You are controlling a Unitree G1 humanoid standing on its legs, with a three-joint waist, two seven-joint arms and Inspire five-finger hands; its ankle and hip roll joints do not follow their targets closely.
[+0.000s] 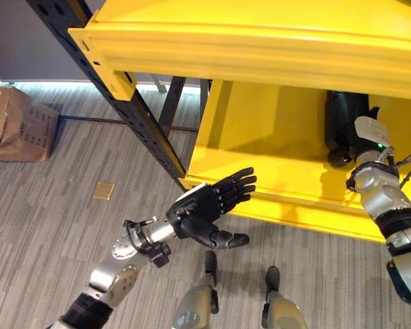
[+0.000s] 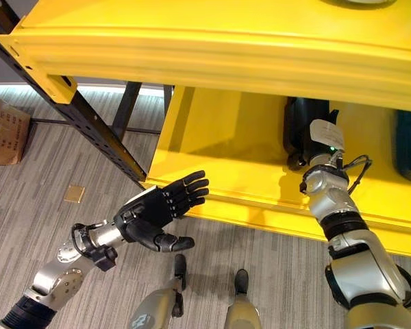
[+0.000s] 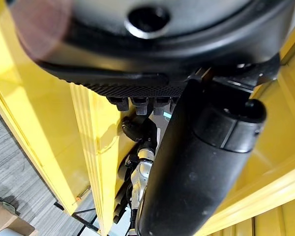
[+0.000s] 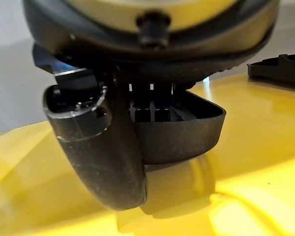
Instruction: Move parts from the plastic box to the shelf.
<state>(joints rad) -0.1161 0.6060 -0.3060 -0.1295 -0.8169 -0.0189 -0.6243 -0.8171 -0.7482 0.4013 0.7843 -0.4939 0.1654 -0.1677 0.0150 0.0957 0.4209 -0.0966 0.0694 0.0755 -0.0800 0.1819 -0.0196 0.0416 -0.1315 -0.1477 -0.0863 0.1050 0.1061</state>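
The yellow shelf [image 1: 260, 144] has a lower board under a thick upper beam [image 1: 260, 48]. My right hand [image 1: 349, 140] reaches deep onto the lower board, under the beam. In the right wrist view its thumb [image 4: 103, 152] and fingers are spread open at a black tray-shaped part [image 4: 187, 128], whose underside is on or just above the yellow board. A second black part [image 4: 278, 69] lies further along the same board. My left hand [image 1: 209, 202] hovers open and holds nothing, in front of the shelf's front lip and above the floor.
A black rack upright [image 1: 123, 103] slants down at the shelf's left end. A cardboard box [image 1: 14, 123] stands on the grey floor at far left, with a small brass floor plate [image 1: 103, 190] nearer. Another dark object [image 2: 409, 147] sits at the shelf's right.
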